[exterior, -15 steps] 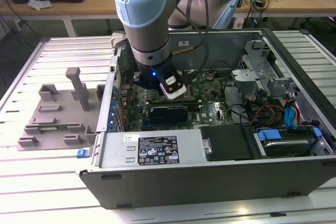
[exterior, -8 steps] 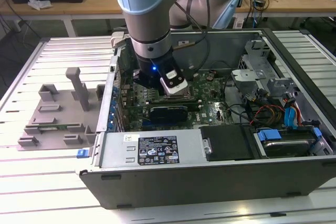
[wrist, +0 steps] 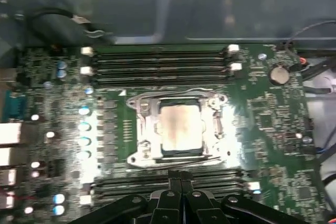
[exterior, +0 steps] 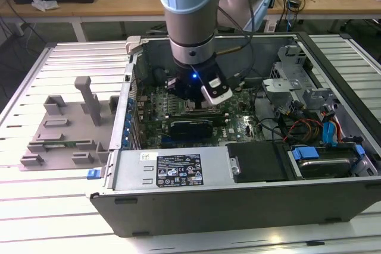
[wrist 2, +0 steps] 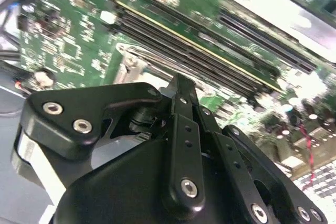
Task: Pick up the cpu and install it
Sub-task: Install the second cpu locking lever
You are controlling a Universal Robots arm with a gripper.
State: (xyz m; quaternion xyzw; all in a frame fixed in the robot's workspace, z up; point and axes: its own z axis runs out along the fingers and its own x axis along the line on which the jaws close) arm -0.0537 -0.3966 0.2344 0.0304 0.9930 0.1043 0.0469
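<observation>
Cpu seated in the motherboard socket, tool just above it inside the open case.

Exterior view: arm reaching down into the open computer case (exterior: 178, 206) on the slatted table (exterior: 71, 218), tool (exterior: 191, 100) low over the green motherboard (exterior: 238, 126) at centre frame; grey plastic tray (exterior: 65, 126) at left of the frame, outside the case. Second wrist view: black linkages of the tool (wrist 2: 178, 85) in the lower half of the picture, fingers drawn together to a point with nothing between them, memory slots (wrist 2: 210, 51) running diagonally behind. First wrist view: cpu (wrist: 181, 128), silver-grey top up, lying flat inside the metal-framed socket (wrist: 144, 129) at centre; closed, empty tool (wrist: 181, 174) just beside the socket's edge, not touching the chip.
</observation>
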